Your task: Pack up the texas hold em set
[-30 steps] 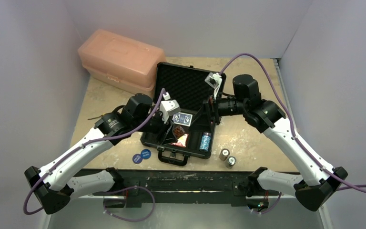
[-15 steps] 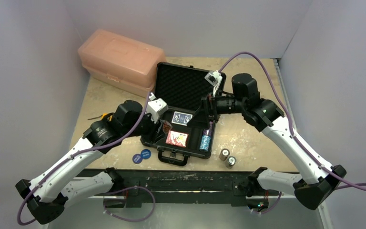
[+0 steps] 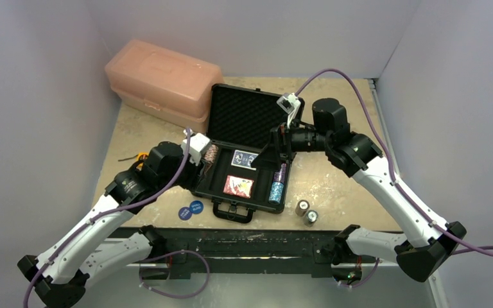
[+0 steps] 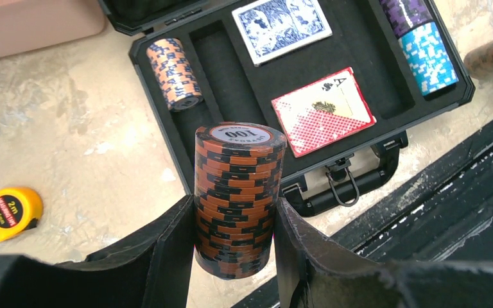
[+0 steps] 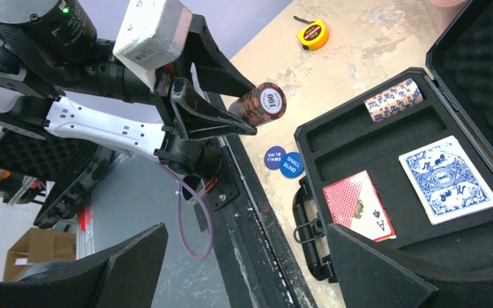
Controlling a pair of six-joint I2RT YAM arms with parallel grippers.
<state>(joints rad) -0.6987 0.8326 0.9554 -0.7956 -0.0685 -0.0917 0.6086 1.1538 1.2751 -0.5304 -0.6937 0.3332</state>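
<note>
Top camera, high behind the arms, looks down on the whole table [image 3: 135, 128]. Left wrist view sits close over the open briefcase [image 4: 244, 83], filling its upper frame. Right wrist looks across that same briefcase toward the left arm [image 5: 103, 131].

The nearest chip stack [image 4: 239, 199] is banded orange and black. The black briefcase [image 4: 231, 77] holds a blue-patterned deck [image 4: 282, 25], a red-checked deck [image 4: 323, 109] and turquoise-speckled chips [image 4: 429, 58]. The tape measure [image 4: 9, 212] to its left is yellow.
</note>
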